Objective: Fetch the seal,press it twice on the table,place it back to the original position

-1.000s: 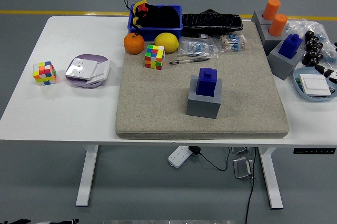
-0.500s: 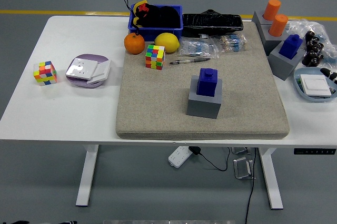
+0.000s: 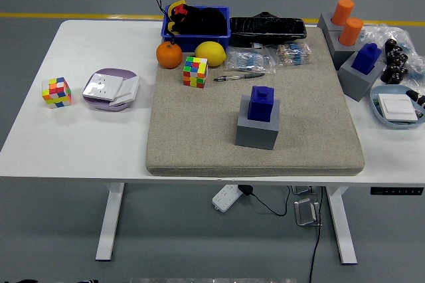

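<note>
**One hand over the table's edge; seal waits upright**

Neither robot hand is fully in view, so finger state cannot be told. Blue seal (image 3: 261,103) stands upright in its grey holder (image 3: 256,131), mid-mat (image 3: 192,137), perhaps slightly right of centre, probably favouring the right arm.

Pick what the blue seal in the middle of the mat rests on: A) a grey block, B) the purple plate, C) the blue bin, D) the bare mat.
A: the blue seal stands upright on top of the grey block, which sits on the mat.
</note>
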Controlling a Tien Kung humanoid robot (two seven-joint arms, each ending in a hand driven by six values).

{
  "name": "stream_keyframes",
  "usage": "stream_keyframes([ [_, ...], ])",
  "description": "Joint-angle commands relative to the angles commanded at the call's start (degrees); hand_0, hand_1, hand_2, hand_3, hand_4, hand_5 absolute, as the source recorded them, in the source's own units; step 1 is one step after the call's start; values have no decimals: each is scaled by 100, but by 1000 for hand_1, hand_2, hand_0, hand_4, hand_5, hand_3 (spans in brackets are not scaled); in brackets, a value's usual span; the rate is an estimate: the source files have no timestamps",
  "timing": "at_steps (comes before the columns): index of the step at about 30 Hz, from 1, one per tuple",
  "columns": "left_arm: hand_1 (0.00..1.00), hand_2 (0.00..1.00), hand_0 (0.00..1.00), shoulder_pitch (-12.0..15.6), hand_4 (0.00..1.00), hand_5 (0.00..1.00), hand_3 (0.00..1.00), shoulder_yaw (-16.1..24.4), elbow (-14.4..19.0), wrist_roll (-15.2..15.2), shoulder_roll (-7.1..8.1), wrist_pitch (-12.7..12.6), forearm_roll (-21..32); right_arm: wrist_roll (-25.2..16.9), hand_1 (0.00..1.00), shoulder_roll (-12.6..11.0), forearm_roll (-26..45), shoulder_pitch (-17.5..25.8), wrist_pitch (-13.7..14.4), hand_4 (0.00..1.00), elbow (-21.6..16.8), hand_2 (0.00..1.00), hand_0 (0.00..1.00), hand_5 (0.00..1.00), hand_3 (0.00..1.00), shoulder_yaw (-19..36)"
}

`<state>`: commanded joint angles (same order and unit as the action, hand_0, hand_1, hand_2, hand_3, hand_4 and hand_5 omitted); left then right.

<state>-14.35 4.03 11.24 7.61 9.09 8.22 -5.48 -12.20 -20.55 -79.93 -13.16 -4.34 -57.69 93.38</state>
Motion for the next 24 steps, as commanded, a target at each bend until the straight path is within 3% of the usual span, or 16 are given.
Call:
stream_keyframes([
  [24, 816, 788, 820, 1, 805, 405, 836, 22, 1, 4, -10, -19, -13, 21, 825, 13, 17, 37, -3, 998, -6, 803, 867, 213, 798, 64],
])
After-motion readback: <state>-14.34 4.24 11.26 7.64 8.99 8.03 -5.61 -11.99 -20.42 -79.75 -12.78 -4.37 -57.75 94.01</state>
